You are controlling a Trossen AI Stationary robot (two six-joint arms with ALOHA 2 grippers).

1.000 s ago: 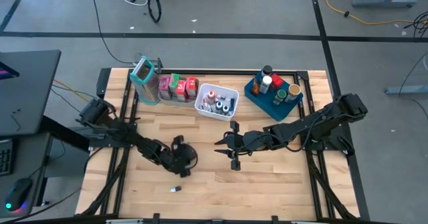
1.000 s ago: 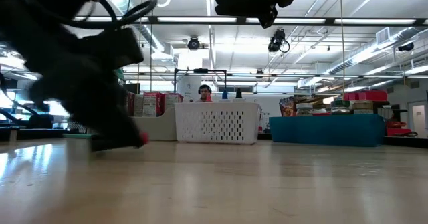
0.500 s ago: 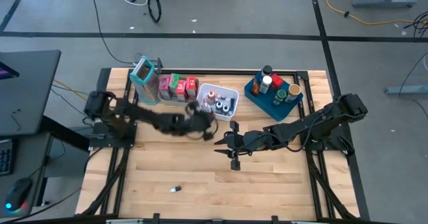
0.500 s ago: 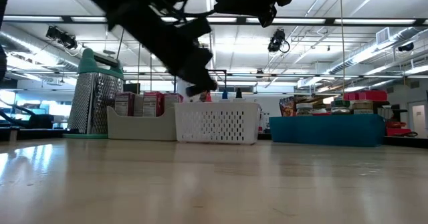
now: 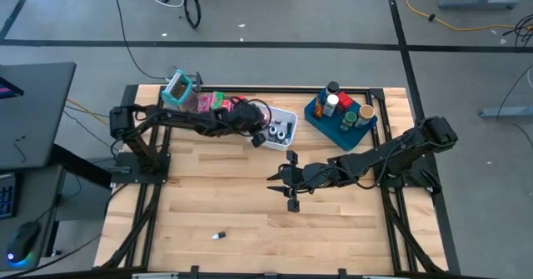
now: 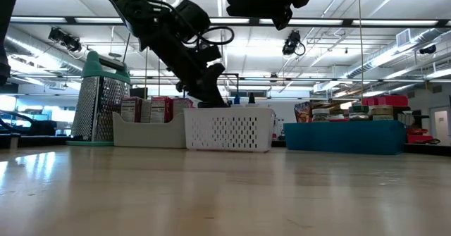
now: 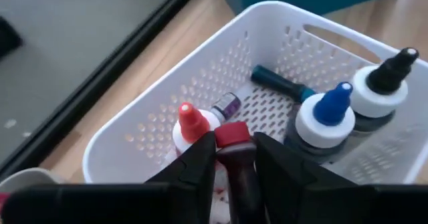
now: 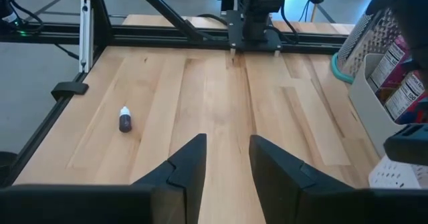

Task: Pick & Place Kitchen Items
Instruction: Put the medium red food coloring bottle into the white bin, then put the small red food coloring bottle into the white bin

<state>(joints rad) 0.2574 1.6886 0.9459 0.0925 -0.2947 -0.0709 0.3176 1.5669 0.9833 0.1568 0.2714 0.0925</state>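
1. Left gripper [image 7: 234, 158] is hovering over the white mesh basket [image 5: 286, 117], fingers pinching a red-capped bottle [image 7: 233, 144] (release apparently pending).
2. Right gripper [image 5: 281, 183] is idling mid-tabletop, fingers parted, empty.
3. One small bottle [image 5: 219, 236] is lying near, unsorted.

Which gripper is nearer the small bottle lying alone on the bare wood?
Right. The right gripper hangs over mid-table, apart from the small bottle near the front edge. The left gripper is farther back, over the white mesh basket, holding a red-capped bottle.
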